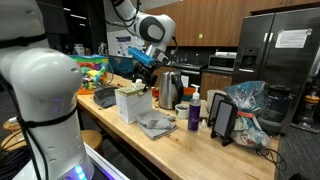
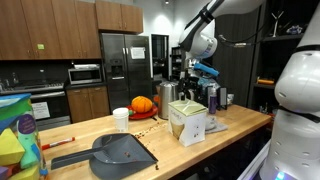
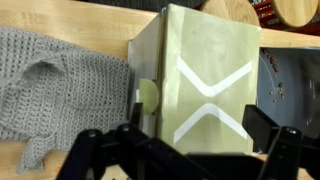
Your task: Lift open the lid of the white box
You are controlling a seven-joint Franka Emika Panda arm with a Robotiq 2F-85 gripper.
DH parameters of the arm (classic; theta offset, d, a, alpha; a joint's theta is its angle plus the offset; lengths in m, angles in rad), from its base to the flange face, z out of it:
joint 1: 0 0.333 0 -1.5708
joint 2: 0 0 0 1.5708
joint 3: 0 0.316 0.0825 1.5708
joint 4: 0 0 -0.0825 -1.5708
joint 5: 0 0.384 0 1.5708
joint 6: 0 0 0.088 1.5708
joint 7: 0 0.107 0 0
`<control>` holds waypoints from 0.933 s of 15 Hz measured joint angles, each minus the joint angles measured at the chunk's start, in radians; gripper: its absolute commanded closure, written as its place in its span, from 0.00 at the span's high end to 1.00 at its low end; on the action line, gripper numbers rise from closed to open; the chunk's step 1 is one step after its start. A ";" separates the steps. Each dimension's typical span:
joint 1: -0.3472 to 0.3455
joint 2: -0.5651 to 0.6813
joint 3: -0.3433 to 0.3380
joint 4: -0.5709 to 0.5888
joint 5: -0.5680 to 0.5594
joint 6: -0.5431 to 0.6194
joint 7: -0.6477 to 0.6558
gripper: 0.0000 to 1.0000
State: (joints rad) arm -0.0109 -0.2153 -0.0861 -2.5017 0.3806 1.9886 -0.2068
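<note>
Lid (image 3: 208, 85) of the white box (image 3: 148, 90) seen from directly above in the wrist view: a flat pale square crossed by white X-shaped tape lines, lying closed on the box, with a small rounded tab at the side facing the grey knitted cloth (image 3: 55, 85). Nearest the camera, the gripper (image 3: 180, 150) shows as two dark fingers spread wide apart and grasping nothing, one toward each lower corner of the box top. Beyond the box, bare wooden bench (image 3: 85, 18) runs to its edge, with round wooden stools and dark floor at the top of the frame.

In an exterior view the white box (image 1: 130, 102) stands near the front edge of the bench (image 1: 175, 150), the cloth (image 1: 155, 124) just beside it, a dark dustpan (image 1: 104, 96) on its other side, and a steel kettle (image 1: 170, 90) behind. The gripper (image 1: 143, 62) hangs above the box, close to the lid. In an exterior view from the opposite side, the box (image 2: 187, 120) stands toward the middle of the bench with the dustpan (image 2: 118, 152) nearer the camera and the arm's gripper (image 2: 196, 72) overhead.

Step in hand, as judged: the approach, with the spread claw aligned over the closed lid and no contact made. The next move likely calls for a descent toward the tab edge, hooking one finger beneath it. Which edge carries the hinge cannot be told, though it is probably opposite the tab.
</note>
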 measured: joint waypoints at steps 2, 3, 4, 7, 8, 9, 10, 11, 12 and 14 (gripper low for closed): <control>0.000 0.004 0.000 0.004 0.002 -0.010 0.000 1.00; 0.000 0.005 0.000 0.005 0.003 -0.013 0.000 1.00; 0.000 0.006 0.000 0.006 0.004 -0.016 0.000 1.00; 0.000 0.007 0.000 0.009 0.004 -0.028 0.000 1.00; 0.000 0.008 0.000 0.011 0.005 -0.033 0.000 1.00; 0.000 0.008 0.000 0.013 0.006 -0.036 0.000 1.00; 0.000 0.008 0.000 0.014 0.009 -0.038 0.000 1.00; 0.000 0.008 0.000 0.015 0.013 -0.040 0.000 1.00; 0.000 0.008 0.000 0.016 0.017 -0.041 0.000 1.00; 0.000 0.008 0.000 0.016 0.020 -0.043 0.000 1.00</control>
State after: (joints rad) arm -0.0109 -0.2070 -0.0861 -2.4859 0.4004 1.9459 -0.2068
